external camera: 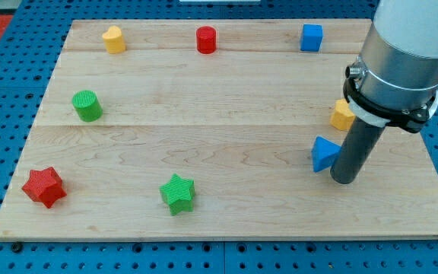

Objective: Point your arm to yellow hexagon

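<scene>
A yellow hexagon [341,115] lies near the board's right edge, partly hidden behind my arm's grey body. My tip [346,181] rests on the board below the hexagon, a short gap apart from it. A blue triangle [324,154] sits right beside the rod on its left, touching or nearly touching. A second yellow block [112,39], rounded in shape, lies at the top left.
A red cylinder [206,39] and a blue cube [311,36] lie along the top edge. A green cylinder [87,105] is at the left, a red star [44,186] at the bottom left, a green star [177,192] at the bottom middle. The wooden board [219,114] lies on blue pegboard.
</scene>
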